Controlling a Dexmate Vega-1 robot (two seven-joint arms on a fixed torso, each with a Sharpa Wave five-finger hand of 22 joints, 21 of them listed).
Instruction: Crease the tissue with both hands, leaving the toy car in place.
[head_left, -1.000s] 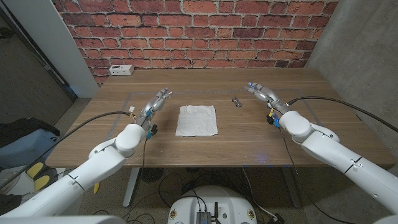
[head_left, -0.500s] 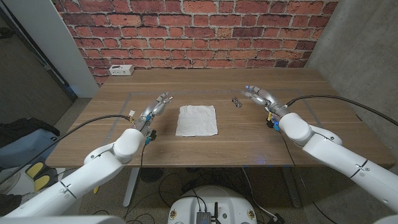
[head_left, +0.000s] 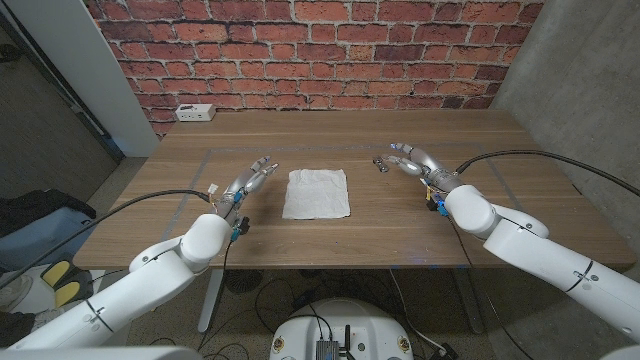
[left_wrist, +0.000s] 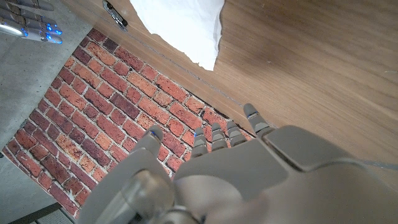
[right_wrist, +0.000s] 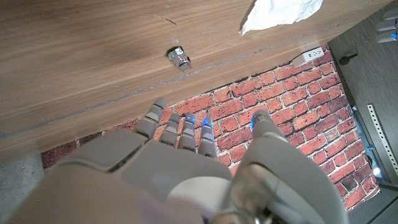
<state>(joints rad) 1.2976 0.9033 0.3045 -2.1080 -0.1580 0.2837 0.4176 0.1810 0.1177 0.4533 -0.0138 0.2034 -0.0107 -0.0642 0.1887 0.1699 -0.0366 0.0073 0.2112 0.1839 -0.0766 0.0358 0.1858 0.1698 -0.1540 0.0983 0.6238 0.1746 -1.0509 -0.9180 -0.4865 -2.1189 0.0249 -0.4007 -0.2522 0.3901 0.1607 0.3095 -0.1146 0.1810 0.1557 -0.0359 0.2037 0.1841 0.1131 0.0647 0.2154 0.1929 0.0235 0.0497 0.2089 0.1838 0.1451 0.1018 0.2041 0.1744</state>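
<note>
A white tissue (head_left: 317, 193) lies spread on the wooden table (head_left: 340, 135) near the middle; it also shows as the tissue (left_wrist: 184, 25) and the tissue (right_wrist: 281, 12) in the wrist views. A small dark toy car (head_left: 380, 165) sits just right of it, seen too as the toy car (right_wrist: 179, 58) and the toy car (left_wrist: 115, 12). My left hand (head_left: 248, 180) hovers left of the tissue, fingers apart and holding nothing. My right hand (head_left: 414, 160) is close to the right of the car, fingers spread, empty. My own left hand (left_wrist: 217, 168) and right hand (right_wrist: 186, 162) show from behind.
A white power strip (head_left: 194, 112) lies at the table's far left edge below the brick wall. Faint tape lines mark a rectangle on the tabletop around the tissue. Cables trail from both wrists over the table's near part.
Both hands have drawn back toward the near edge and inward: the left now sits lower beside the tissue, the right has moved left, closer to the toy car. Tissue and car have not moved.
</note>
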